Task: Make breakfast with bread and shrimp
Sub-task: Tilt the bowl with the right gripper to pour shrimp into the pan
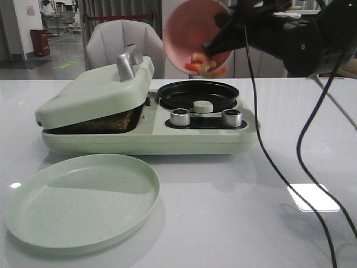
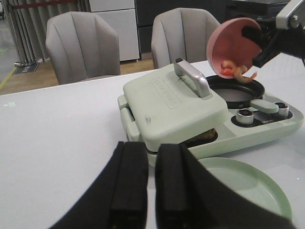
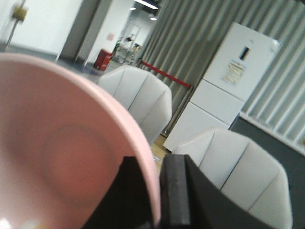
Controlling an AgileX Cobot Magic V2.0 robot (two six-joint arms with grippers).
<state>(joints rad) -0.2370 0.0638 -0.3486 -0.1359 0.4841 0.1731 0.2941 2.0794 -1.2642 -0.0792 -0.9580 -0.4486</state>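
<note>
- A pink bowl is held tipped on its side by the right pincer, high above the round black pan of the pale green breakfast maker.
- The bowl's rim is pinched between the two black fingers of the right pincer, as is seen in the right wrist view.
- The shrimp, a few small pink-orange curls, are piled at the low edge of the tipped bowl, right over the black pan.
- The bread is seen as a dark brown edge under the green lid, which rests tilted on it and is not fully shut.
- A silver handle sticks up from the lid.
- Two silver knobs are set in front of the pan.
- Raised writing is pressed into the lid, but it cannot be read.
- The left pincer is held high over the white surface, near the maker; its fingers are close together with only a thin gap, and nothing is held.
- A green plate lies on the surface just in front of the maker.
</note>
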